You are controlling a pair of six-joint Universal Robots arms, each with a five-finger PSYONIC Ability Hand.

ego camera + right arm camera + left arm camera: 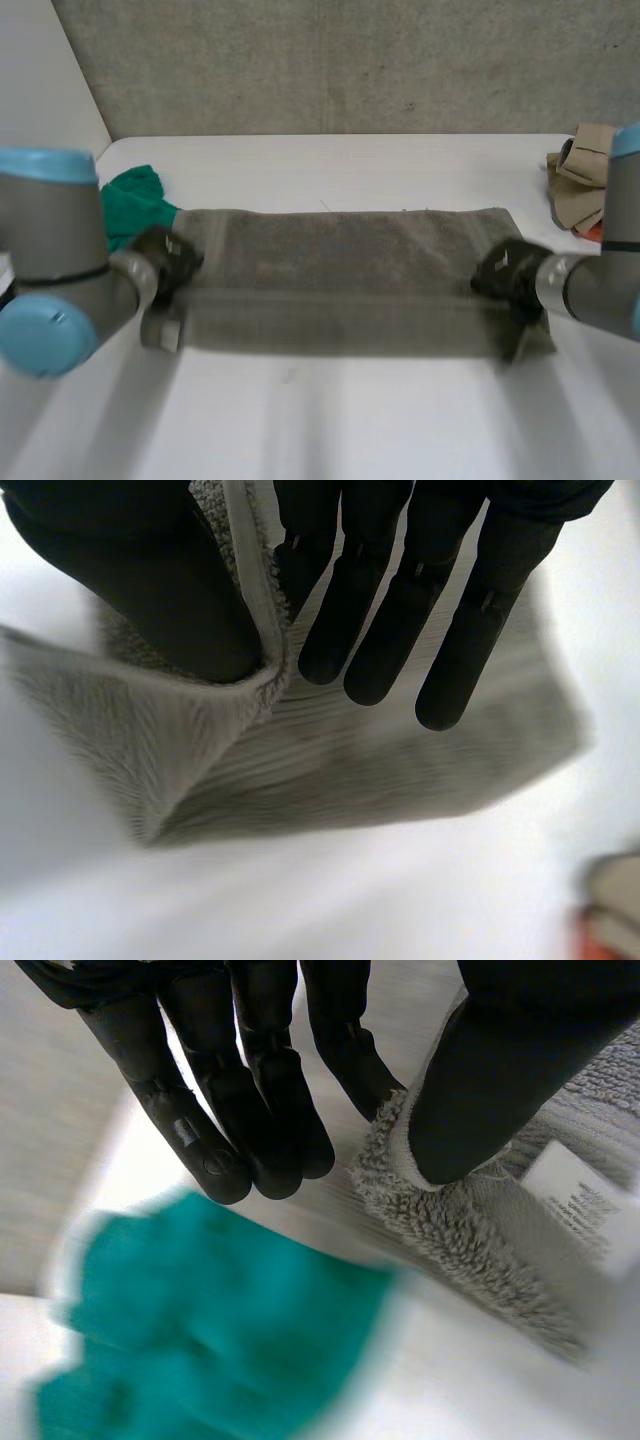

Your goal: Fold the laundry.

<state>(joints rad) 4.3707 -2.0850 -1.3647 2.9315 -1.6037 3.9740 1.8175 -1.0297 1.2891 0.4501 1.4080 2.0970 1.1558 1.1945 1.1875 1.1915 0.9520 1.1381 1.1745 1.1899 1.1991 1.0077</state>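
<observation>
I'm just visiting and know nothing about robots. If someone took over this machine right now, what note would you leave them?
Left hand: shut, pinching the grey towel at its left end, near the white label.
Right hand: shut, pinching the towel's right end.
The towel lies stretched across the white table between the hands. A green cloth lies beside the left hand; tan clothes sit at the table's far right edge.
Done: towel laid out and gripped at both ends.
Left: fold the towel, then probably the green cloth and tan clothes.
</observation>
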